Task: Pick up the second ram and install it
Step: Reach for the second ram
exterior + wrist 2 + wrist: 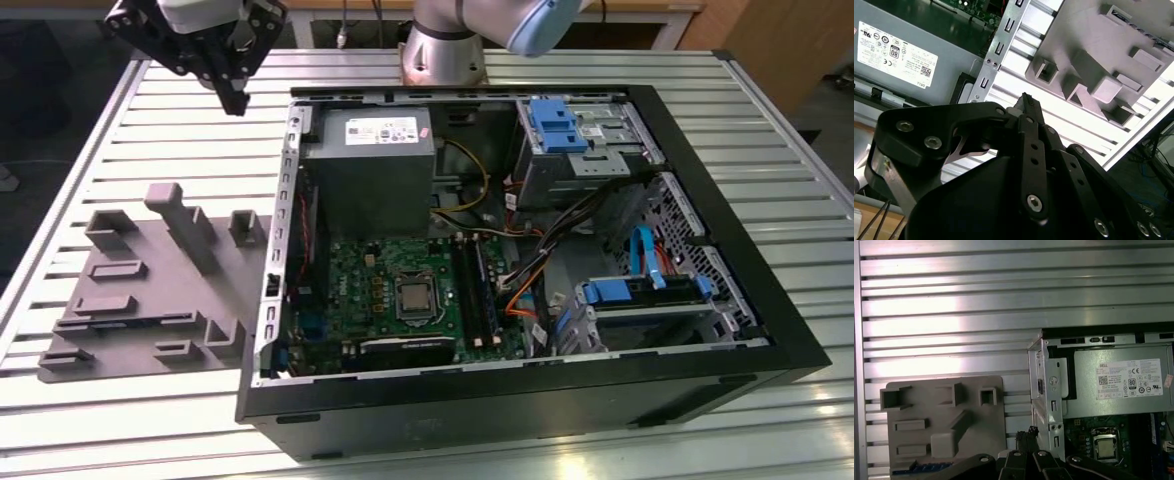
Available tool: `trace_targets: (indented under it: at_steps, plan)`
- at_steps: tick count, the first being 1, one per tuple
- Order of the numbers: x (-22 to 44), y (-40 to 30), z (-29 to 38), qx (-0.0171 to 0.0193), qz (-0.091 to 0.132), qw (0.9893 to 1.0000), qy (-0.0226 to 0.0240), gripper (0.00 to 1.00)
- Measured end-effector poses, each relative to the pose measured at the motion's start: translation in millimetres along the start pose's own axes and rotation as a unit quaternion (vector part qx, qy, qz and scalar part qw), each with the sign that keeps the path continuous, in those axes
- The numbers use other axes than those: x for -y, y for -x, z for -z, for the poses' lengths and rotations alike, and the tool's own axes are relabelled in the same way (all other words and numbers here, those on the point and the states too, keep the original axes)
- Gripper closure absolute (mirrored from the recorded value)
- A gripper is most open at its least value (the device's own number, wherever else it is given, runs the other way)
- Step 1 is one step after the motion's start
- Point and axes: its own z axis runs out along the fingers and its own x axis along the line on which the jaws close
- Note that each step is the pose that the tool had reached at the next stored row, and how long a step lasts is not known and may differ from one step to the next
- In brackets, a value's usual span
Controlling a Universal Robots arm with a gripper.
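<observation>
In tray (979, 440), second ram (919, 468), far from claw (238, 102)

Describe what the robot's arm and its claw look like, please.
The arm is a round silver-grey metal tube with a light blue joint cap. The gripper is black, built from flat linked bars with silver bolt heads, below a white wrist piece.

Gripper (1025, 100): black, fingers (1030, 140) meeting at the tips, over the worktop (1064, 116).
Tray (1089, 45): grey, blocky, on the worktop.
Power supply (919, 75): grey, labelled, inside the case (998, 47).
</observation>
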Motion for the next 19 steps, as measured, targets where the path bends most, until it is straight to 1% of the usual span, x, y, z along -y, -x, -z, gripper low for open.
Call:
trace_targets:
  at_steps: [11,19]
  plan:
    - [1.9,-12.0,-1.7,0.0000,0.000,1.0000,0.0000,0.89]
    - [3.4,-22.5,-3.1,0.0000,0.000,1.0000,0.0000,0.89]
